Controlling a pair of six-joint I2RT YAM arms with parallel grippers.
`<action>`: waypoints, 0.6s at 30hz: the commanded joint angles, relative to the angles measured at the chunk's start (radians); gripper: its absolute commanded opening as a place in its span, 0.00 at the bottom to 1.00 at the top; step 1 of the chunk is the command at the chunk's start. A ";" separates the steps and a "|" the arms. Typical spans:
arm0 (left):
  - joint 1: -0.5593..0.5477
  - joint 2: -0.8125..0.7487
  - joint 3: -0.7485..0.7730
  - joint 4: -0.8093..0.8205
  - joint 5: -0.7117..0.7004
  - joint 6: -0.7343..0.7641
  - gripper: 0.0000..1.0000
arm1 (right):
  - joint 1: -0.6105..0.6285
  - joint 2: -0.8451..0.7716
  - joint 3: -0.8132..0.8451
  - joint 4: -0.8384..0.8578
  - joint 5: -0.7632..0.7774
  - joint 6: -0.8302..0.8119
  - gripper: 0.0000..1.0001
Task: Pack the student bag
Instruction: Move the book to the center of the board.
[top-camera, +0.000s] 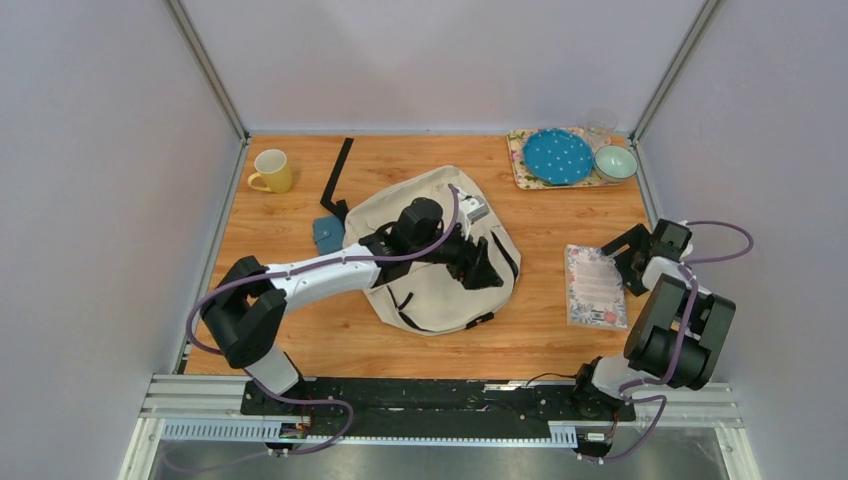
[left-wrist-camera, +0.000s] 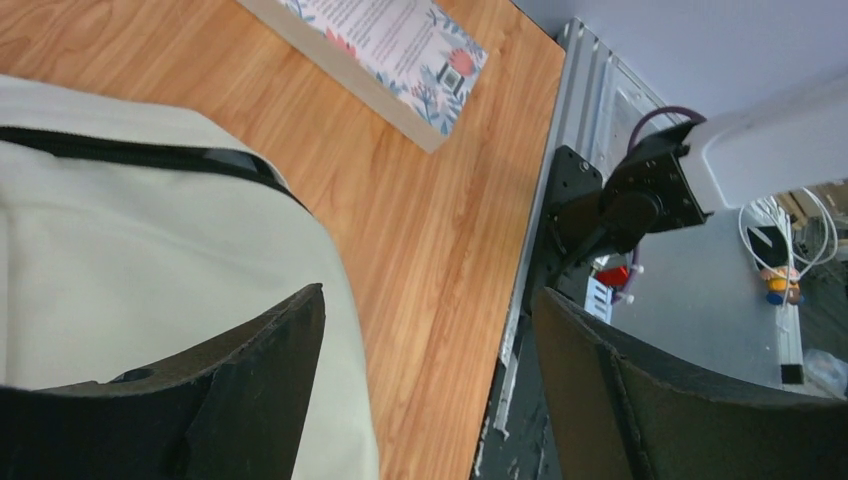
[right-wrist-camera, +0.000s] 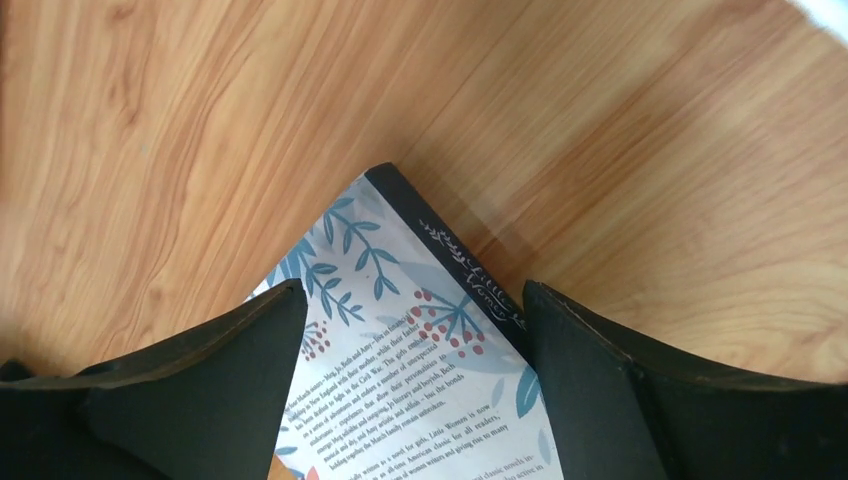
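Mounting rail and both arm bases sit at the bottom of the overhead view. Beyond them, the left arm stretches across the bench and over the student bag, which lies flat near the middle of the wood, cream with black straps. The left pincer hangs above the bag's right side. To the right, a flowered book lies flat, well apart from the bag, with the right pincer at its far right corner. A small blue pouch rests just beside the bag's left edge. A yellow mug stands in the far left corner. At the far right, a tray carries a blue dotted plate and a pale green bowl.

From the left wrist, the left pincer is released: its dark fingers stand wide apart with nothing between them. Cream fabric of the student bag fills the lower left, a black strap crossing it, and the book lies farther off on the bench.

From the right wrist, the right pincer is likewise released, its fingers spread either side of the book. The book's dark-spined corner points up the frame on bare bench.
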 joint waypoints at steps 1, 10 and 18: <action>-0.003 0.078 0.097 0.059 0.005 -0.030 0.83 | 0.016 -0.032 -0.156 -0.047 -0.221 0.030 0.86; -0.076 0.326 0.302 -0.005 0.025 -0.055 0.83 | 0.043 -0.247 -0.322 -0.017 -0.371 0.103 0.91; -0.129 0.462 0.372 -0.033 0.026 -0.127 0.82 | 0.043 -0.482 -0.379 -0.144 -0.325 0.117 0.92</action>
